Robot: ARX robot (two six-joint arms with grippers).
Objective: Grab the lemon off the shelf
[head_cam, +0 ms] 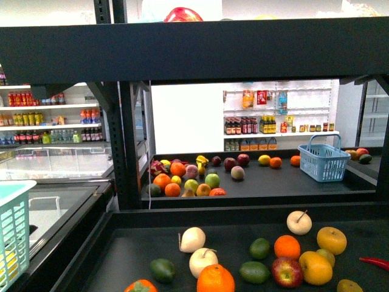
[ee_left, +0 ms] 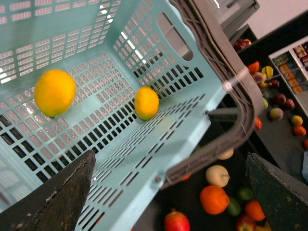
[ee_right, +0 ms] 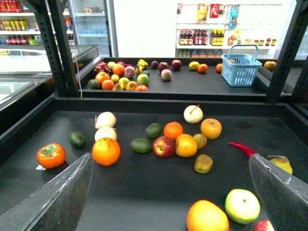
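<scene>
The shelf (head_cam: 146, 252) is a black rack whose near tray holds scattered fruit. My left gripper (ee_left: 169, 159) is open and hangs over the rim of a teal basket (ee_left: 144, 159). On the basket's floor lie a lemon (ee_left: 146, 103) and a larger round yellow fruit (ee_left: 55, 92). The same basket (head_cam: 12, 237) shows at the left edge of the front view. My right gripper (ee_right: 169, 159) is open above the shelf tray (ee_right: 144, 192), with nothing between its fingers. Yellow fruit (head_cam: 331, 239) lies among oranges, apples and limes; I cannot tell which is a lemon.
A second black tier (head_cam: 267, 185) behind carries more fruit and a blue basket (head_cam: 324, 159). A red chili (ee_right: 240, 148) lies at the tray's right. Black uprights (head_cam: 127, 146) stand on the left. White shelves of bottles (head_cam: 48, 121) and a glass-topped freezer (head_cam: 55, 164) are beyond.
</scene>
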